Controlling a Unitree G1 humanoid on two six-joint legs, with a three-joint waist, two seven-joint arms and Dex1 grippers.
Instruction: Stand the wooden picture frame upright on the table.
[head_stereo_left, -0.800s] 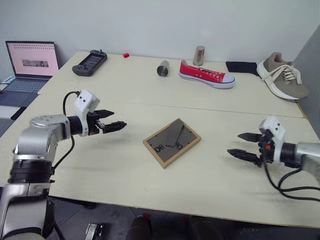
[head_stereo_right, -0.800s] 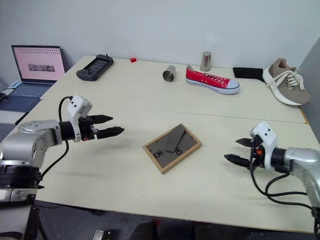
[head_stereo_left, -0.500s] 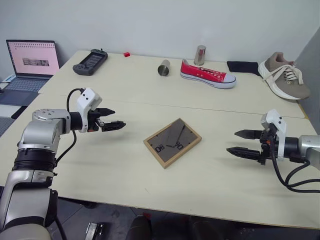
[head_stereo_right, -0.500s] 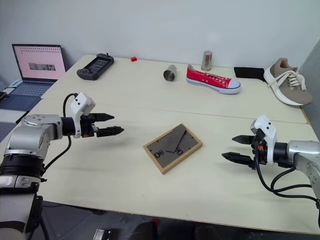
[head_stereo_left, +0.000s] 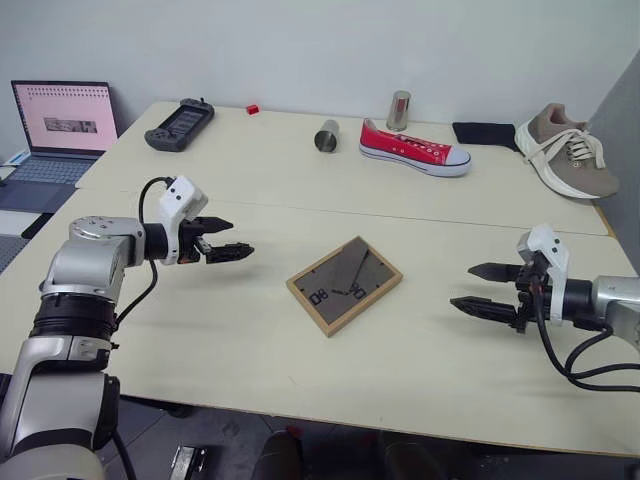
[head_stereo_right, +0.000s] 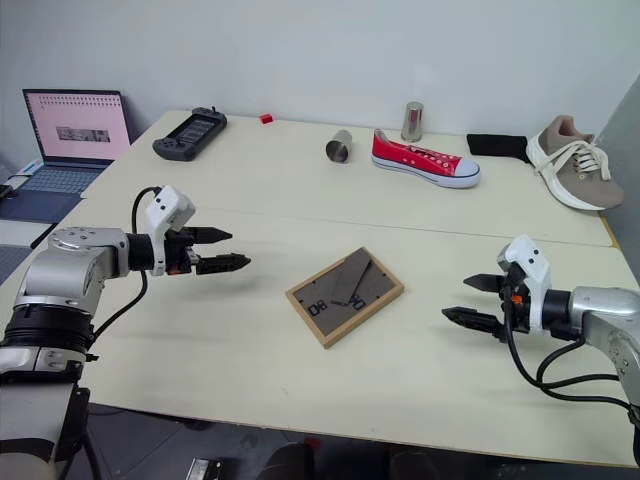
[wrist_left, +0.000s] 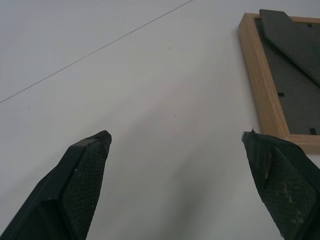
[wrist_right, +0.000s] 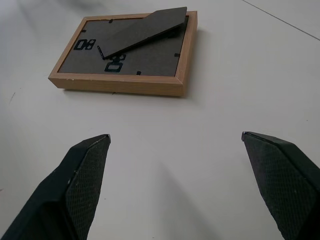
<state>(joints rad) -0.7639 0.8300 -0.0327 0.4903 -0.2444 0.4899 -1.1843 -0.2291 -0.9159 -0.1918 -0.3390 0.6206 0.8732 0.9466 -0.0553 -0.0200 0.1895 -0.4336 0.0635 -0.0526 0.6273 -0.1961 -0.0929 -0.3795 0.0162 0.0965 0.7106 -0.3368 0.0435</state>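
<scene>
Wooden picture frame (head_stereo_left: 344, 285) face down on the surface (head_stereo_left: 250, 340), long axis diagonal, stand uppermost. Bare room all round. Left hand (head_stereo_left: 232, 246) and right hand (head_stereo_left: 484, 290) wide open, empty, flanking.

Silver-grey metal arms with black joint rings. Each wrist carries a white camera block and a looping black cable. The left gripper (head_stereo_left: 224, 239) and right gripper (head_stereo_left: 482, 289) have tapered black fingers (wrist_right: 82, 172) with cross-hatched pads.
</scene>
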